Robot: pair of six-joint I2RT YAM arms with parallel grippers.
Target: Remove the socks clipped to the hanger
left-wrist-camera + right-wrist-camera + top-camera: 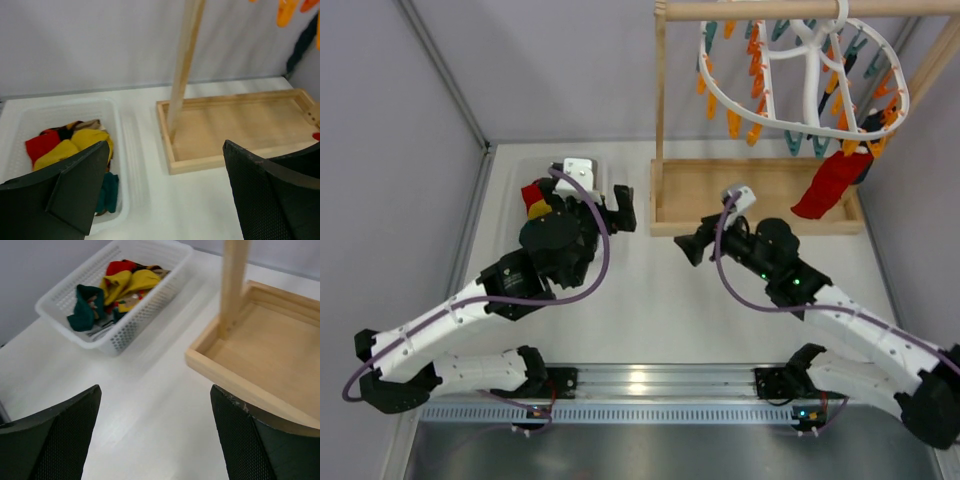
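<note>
The white oval hanger [800,75] with orange and teal clips hangs from the wooden rod at the top right. A red sock [830,185] is clipped to its right side, with a dark sock [866,165] behind it. The dark sock also shows in the left wrist view [302,42]. Other socks, yellow [85,142], red [42,145] and teal [107,192], lie in a white basket [119,150]. My left gripper [620,210] [166,150] is open and empty, high between basket and tray. My right gripper [690,245] [156,390] is open and empty over the table.
The wooden stand's tray base [760,195] [260,350] and its upright post [185,65] stand between my grippers and the hanger. The basket [135,315] sits at the back left, partly hidden under my left arm in the top view. Grey walls close in both sides.
</note>
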